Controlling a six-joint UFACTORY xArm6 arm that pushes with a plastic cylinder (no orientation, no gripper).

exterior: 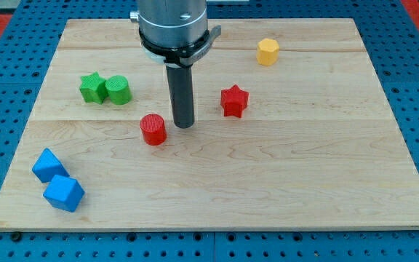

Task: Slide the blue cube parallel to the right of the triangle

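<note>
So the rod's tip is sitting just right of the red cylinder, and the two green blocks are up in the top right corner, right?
Not quite. The camera view shows the two green blocks at the view's upper left, not the top right. The rest holds: my tip is just right of the red cylinder.

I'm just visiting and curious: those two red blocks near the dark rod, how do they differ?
The red cylinder is round with a flat top; the red star has points. The cylinder sits just to the view's left of my tip, nearly touching it; the star lies apart on the view's right, and nearer the view's top than the cylinder. Both are the same red, similar in size, and rest on the wooden board.
</note>
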